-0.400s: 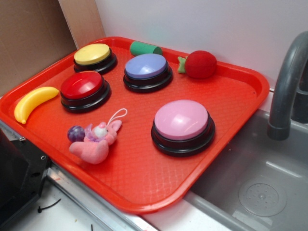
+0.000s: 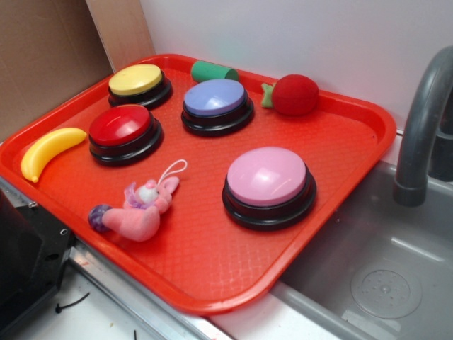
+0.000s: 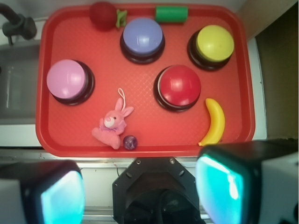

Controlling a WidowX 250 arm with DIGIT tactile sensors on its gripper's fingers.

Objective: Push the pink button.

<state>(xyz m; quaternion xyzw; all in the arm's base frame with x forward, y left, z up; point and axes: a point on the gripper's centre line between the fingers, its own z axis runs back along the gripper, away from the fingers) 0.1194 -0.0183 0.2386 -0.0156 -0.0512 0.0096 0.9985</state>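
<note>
- Your pink button (image 2: 267, 177) sits untouched on the red tray (image 2: 212, 276), sink side
- The purple ball (image 2: 99, 212) has rolled slightly beside the plush bunny (image 2: 141, 209); irrelevant to pressing
- Your pincer (image 3: 140, 191) stands apart, well short of it

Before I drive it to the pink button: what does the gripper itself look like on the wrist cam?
The gripper shows two blocky fingers at the bottom corners, each with a glowing cyan-teal inner pad and pale grey outer casing with dark edging. Between them sits a black angular mount with small screws. No cables or markings are visible. In the exterior view none of the gripper shows.
</note>
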